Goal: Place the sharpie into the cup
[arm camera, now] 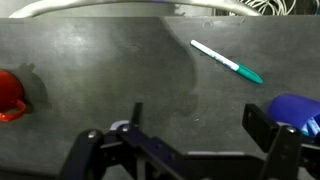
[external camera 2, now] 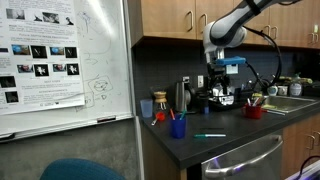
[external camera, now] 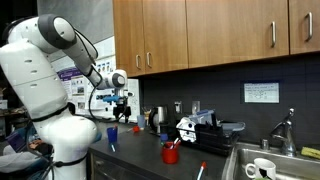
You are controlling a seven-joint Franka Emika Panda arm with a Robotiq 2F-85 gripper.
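Workplace kitchenette, likely in an office or lab — wooden wall cabinets [external camera: 200,30] hang above a dark tabletop [external camera 2: 235,125] fitted with a steel sink [external camera: 240,152] and faucet [external camera: 286,130]. Alongside stands a whiteboard [external camera 2: 100,85] bearing a printed poster [external camera 2: 40,55] — a shared work setting.

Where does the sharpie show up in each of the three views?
In an exterior view: the sharpie lies on the counter, right of the blue cup.
In an exterior view: too small to make out; blue cup left of centre.
Wrist view: upper right, above the blue cup.
Shared landmark: the blue cup.
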